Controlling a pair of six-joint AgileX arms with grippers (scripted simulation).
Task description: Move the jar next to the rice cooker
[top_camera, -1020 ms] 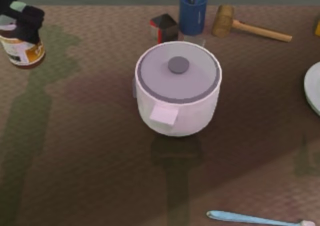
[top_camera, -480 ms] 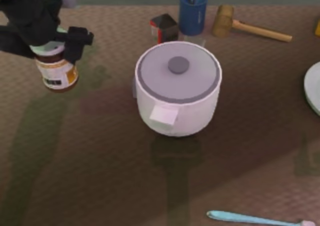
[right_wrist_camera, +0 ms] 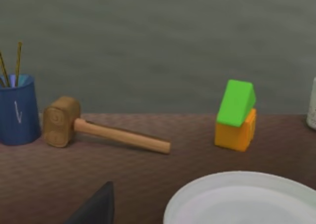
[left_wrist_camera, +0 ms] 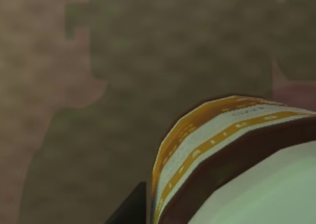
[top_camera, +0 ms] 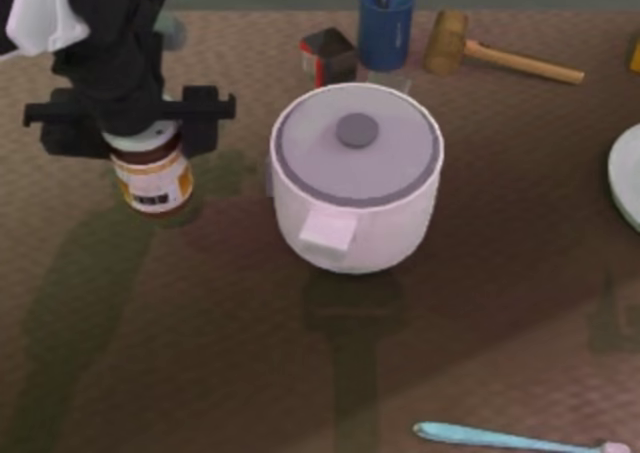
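Left gripper (top_camera: 130,123) has swung in from the table's far left corner over the last sec, pinching the small brown-filled jar w/ white lid and white-and-orange label (top_camera: 153,179) by its top. Jar's now just left of the big white round rice cooker w/ grey-ringed lid (top_camera: 355,178), not touching. Looks nearly there imo, prob just needs lowering + letting go. Right arm's parked out of the top view.
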